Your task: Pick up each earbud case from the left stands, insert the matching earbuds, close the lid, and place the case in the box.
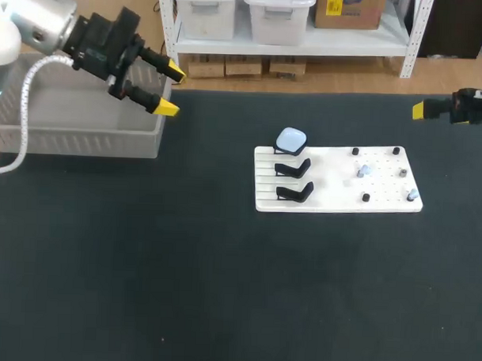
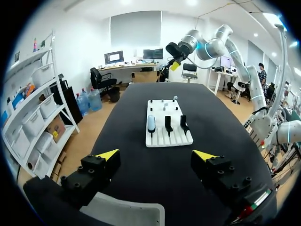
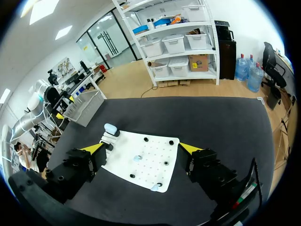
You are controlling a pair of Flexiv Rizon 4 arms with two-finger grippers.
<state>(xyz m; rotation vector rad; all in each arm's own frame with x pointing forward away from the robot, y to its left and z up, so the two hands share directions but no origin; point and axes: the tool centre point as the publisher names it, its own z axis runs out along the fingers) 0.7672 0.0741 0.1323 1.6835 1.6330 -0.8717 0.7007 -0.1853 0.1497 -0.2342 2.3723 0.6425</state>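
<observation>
A pale blue earbud case (image 1: 291, 139) (image 2: 151, 123) (image 3: 111, 128) sits on the farthest of three black stands at the left end of a white board (image 1: 336, 192). The other two stands (image 1: 293, 167) (image 1: 294, 192) are bare. Small earbuds (image 1: 363, 170) (image 1: 412, 193) (image 3: 137, 158) lie among black pegs on the board's right half. My left gripper (image 1: 166, 88) (image 2: 156, 155) hangs open and empty over the grey box's (image 1: 77, 119) right end, far left of the board. My right gripper (image 1: 422, 110) (image 3: 141, 148) is open and empty, beyond the board's far right corner.
The grey box (image 2: 122, 214) (image 3: 84, 106) stands at the table's back left. The board (image 2: 168, 139) (image 3: 150, 150) lies right of the middle on the black tabletop (image 1: 182, 289).
</observation>
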